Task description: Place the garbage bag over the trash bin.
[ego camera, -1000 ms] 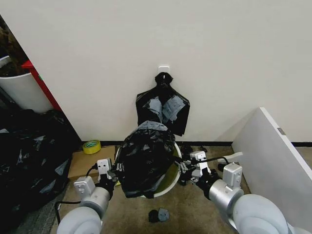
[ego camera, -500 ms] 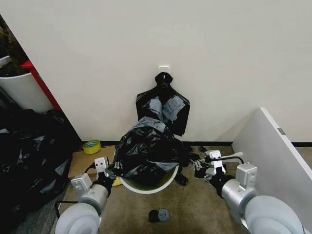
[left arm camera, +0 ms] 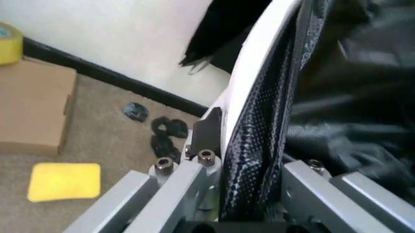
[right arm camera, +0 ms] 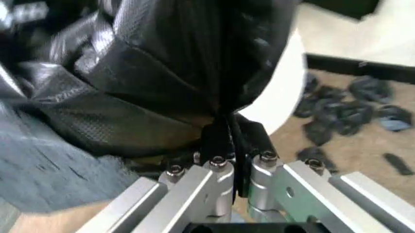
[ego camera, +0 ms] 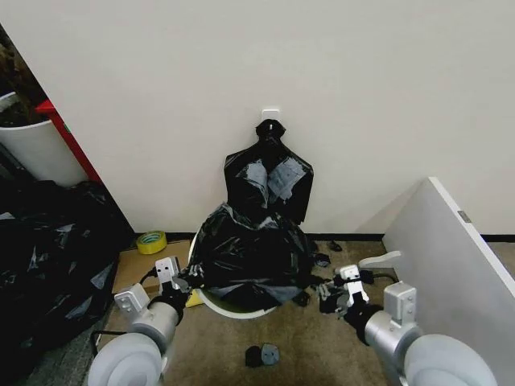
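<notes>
Draping loosely over the bin [ego camera: 235, 309], the bag [ego camera: 249, 253] is covering most of the mouth, with only the near white rim showing below it. It is looking thin, glossy and limp, so it is likely weighing almost nothing, sliding easily and tearing if yanked; the hem at opposite sides is the sensible place to be holding it. The left gripper [ego camera: 179, 281] is sitting at the bin's left side, its fingers clamped on the bag's edge [left arm camera: 256, 145] just outside the rim. The right gripper [ego camera: 336, 294] is sitting low, a little off the bin's right side, and is pinching a bunched fold of the bag [right arm camera: 194, 73], pulling it outward.
</notes>
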Controlling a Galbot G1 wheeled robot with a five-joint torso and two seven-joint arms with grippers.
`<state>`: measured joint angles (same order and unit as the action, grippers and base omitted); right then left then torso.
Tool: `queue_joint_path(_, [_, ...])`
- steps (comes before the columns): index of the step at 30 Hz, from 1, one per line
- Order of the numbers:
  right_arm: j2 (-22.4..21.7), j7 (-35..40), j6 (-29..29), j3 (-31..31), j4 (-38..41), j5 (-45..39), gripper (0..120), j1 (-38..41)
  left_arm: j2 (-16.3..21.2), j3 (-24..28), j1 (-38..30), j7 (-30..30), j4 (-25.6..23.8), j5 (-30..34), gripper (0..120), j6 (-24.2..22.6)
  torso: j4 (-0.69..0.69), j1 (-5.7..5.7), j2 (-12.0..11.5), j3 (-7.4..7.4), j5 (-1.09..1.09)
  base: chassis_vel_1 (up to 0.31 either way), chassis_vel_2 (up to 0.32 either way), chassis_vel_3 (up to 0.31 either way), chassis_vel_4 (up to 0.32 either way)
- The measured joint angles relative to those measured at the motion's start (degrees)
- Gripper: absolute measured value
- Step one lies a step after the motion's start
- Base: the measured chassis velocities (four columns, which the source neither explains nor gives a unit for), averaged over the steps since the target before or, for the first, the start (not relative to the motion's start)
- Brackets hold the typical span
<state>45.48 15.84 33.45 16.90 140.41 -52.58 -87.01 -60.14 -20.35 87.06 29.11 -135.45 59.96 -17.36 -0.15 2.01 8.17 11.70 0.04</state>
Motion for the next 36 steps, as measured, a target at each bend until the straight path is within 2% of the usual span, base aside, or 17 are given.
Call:
queue_joint_path(4, [-0.24, -4.86, -0.47, -1.1, -0.95, 5.01, 0, -1.77, -0.19, -0.01, -0.07, 1.01, -0.13, 1.31, 1, -0.16, 0.0, 0.0, 0.0, 0.0, 0.0, 0.0, 0.0, 0.0, 0.0])
queue_joint_path(6, [-0.23, -7.58, -2.52, -2.15, -1.51, 9.9, 0, -3.04, -0.18, -0.04, -0.07, 1.53, -0.24, 2.45, 1, -0.38, -0.01, 0.0, 0.0, 0.0, -0.01, 0.0, 0.0, 0.0, 0.0])
queue_joint_path(12, [0.68, -8.04, -5.78, -3.11, -2.08, 13.89, 0, -2.92, -0.25, 0.24, -0.19, 2.06, -0.25, 1.92, 1, -0.55, 0.01, 0.0, 0.0, 0.0, 0.0, 0.0, 0.0, 0.0, 0.0])
queue_joint_path(19, [0.57, -7.74, -10.81, -2.29, -0.87, 22.02, 19, -7.37, -0.41, 0.32, -1.27, 4.92, 0.73, 3.27, 1, -0.69, 0.0, 0.0, 0.0, 0.0, -0.01, 0.0, 0.0, 0.0, 0.0])
queue_joint_path(20, [0.6, -7.79, -11.31, -2.03, -0.44, 23.16, 23, -8.59, -0.4, 0.2, -1.64, 5.58, 0.99, 3.9, 1, -0.74, 0.0, 0.0, 0.0, 0.0, -0.01, 0.0, 0.0, 0.0, 0.0])
queue_joint_path(21, [0.64, -8.01, -11.88, -1.46, 0.4, 24.93, 32, -10.74, -0.33, -0.07, -2.41, 6.79, 1.44, 5.6, 1, -0.86, 0.0, 0.0, 0.0, 0.0, -0.01, 0.0, 0.0, 0.0, 0.0])
queue_joint_path(25, [0.57, -8.71, -13.33, -0.44, 1.77, 29.06, 43, -14.57, -0.01, -0.48, -3.84, 8.31, 2.44, 8.12, 1, -1.0, -0.01, 0.0, 0.0, 0.0, -0.01, 0.0, 0.0, 0.0, 0.0])
queue_joint_path(26, [0.54, -8.89, -13.58, -0.21, 2.05, 29.77, 45, -15.2, 0.06, -0.59, -4.19, 8.59, 2.7, 8.74, 1, -1.04, -0.01, 0.0, 0.0, 0.0, -0.01, 0.0, 0.0, 0.0, 0.0])
queue_joint_path(31, [0.68, -9.63, -15.59, 2.1, 2.78, 33.55, 68, -18.03, 0.4, -0.81, -6.56, 10.56, 4.66, 11.98, 1, -1.58, -0.01, 0.0, 0.0, 0.0, 0.0, 0.0, 0.0, 0.0, 0.0])
queue_joint_path(33, [0.77, -9.8, -15.83, 2.5, 2.79, 33.77, 70, -18.18, 0.44, -0.77, -6.7, 10.64, 4.84, 12.1, 1, -1.62, 0.0, 0.0, 0.0, 0.0, 0.0, 0.0, 0.0, 0.0, 0.0])
queue_joint_path(36, [1.23, -11.44, -18.02, 4.3, 2.8, 35.59, 83, -19.37, 0.62, -0.25, -7.42, 11.41, 5.85, 12.99, 1, -1.97, 0.0, 0.0, 0.0, 0.0, -0.01, 0.0, 0.0, 0.0, 0.0])
